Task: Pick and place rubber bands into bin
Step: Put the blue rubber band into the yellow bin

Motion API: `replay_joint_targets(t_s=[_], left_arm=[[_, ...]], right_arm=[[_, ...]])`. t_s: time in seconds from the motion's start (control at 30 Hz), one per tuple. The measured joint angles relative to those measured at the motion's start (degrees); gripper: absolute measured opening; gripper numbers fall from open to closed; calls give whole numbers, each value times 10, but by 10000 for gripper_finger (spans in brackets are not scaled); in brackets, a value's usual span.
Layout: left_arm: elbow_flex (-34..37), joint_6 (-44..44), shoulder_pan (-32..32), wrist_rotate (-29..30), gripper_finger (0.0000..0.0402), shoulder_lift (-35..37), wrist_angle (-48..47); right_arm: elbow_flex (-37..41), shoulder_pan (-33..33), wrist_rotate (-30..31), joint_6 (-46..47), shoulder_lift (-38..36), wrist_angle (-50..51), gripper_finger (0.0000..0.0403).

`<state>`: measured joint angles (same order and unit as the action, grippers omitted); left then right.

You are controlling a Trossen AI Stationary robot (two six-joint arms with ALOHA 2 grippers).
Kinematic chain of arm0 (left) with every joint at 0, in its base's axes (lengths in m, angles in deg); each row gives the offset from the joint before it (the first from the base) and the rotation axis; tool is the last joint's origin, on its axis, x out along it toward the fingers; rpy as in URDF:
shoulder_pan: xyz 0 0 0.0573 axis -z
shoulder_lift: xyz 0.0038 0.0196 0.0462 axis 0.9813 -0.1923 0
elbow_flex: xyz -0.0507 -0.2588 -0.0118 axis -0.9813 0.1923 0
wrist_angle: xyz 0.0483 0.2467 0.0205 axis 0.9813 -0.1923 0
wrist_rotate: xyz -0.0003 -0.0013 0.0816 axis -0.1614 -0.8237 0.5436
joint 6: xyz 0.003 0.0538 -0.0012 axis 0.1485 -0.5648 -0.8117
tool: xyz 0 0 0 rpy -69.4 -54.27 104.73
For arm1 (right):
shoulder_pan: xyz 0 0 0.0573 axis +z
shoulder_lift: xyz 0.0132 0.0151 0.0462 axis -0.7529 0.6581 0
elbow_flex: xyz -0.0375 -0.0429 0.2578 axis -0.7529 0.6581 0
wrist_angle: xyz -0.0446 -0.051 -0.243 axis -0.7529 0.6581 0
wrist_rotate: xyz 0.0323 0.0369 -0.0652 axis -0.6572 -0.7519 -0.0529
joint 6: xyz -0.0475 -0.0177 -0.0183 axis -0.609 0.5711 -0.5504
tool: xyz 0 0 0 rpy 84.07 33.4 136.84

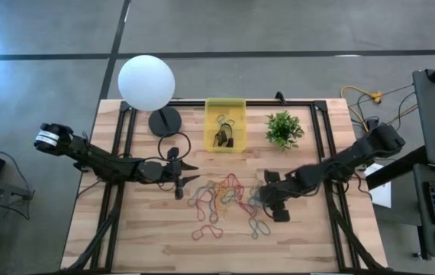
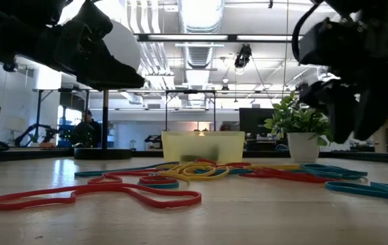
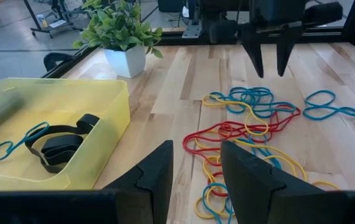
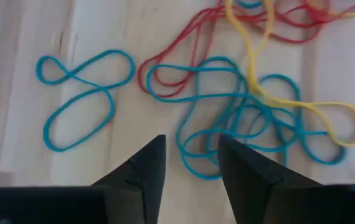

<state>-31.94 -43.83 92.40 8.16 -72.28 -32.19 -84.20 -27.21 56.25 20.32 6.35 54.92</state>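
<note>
The wooden table holds a yellow bin near its back edge, with a few rubber bands inside. More rubber bands lie tangled in the middle. The right gripper hangs over them, fingers apart and empty. The left gripper waits nearby, fingers apart too.

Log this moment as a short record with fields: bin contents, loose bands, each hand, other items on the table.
bin: yellow tray at the table's far middle; holds a blue band and black bands
loose bands: red, blue and yellow rubber bands tangled on the wood in front of the bin
left hand: open, empty, at the pile's left edge
right hand: open, empty, over the blue bands at the pile's right
other items: white globe lamp, small plant
</note>
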Motion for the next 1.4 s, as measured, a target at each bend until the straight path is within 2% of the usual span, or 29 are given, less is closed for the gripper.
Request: replay_joint_targets(t_s=[0.47,0.73,0.87,1.4], left_arm=[[0,0,0,0,118,0,0],[0,0,0,0,118,0,1],[0,0,0,0,118,0,1],[0,0,0,0,118,0,1]], right_arm=[[8,34,-17,15,86,-16,104],[13,34,-9,15,52,4,93],[14,33,19,15,32,1,88],[18,32,35,13,70,-20,85]])
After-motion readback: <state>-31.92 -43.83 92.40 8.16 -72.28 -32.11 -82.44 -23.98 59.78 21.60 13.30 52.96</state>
